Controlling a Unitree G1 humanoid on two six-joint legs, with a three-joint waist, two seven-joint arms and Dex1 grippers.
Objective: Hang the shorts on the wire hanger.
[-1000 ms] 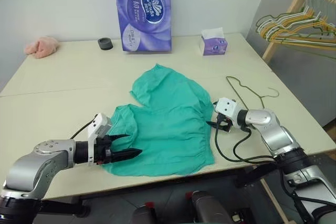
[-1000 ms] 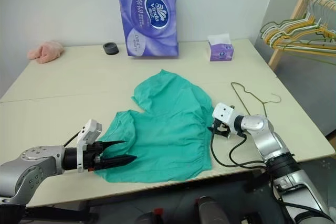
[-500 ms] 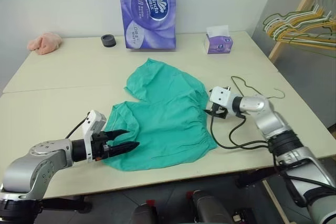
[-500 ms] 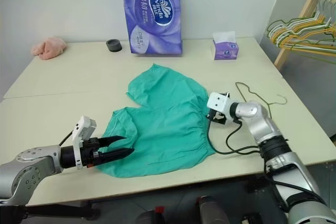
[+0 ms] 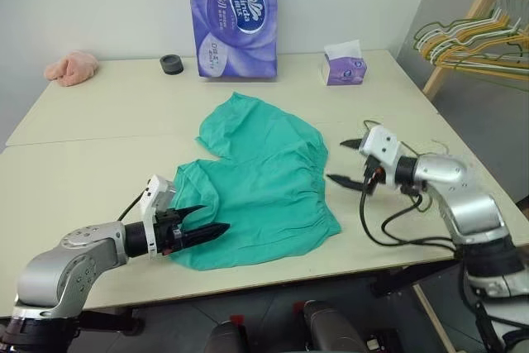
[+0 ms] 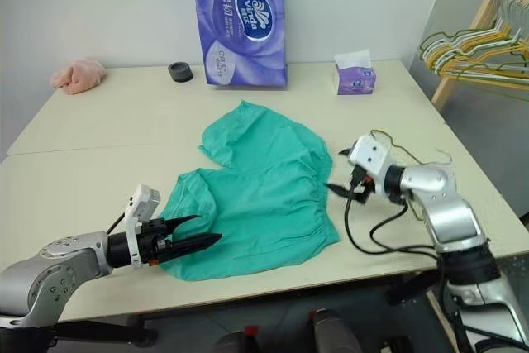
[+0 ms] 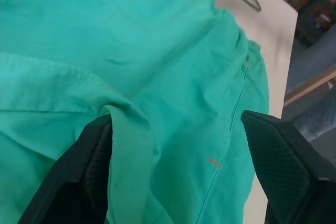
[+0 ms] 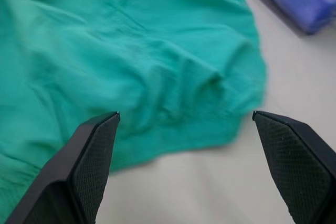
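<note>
Two cream tabletops meet; wall behind.

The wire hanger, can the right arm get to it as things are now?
Probably yes. The wire hanger lies bare on the table just beyond the open right gripper, nothing on it.
</note>
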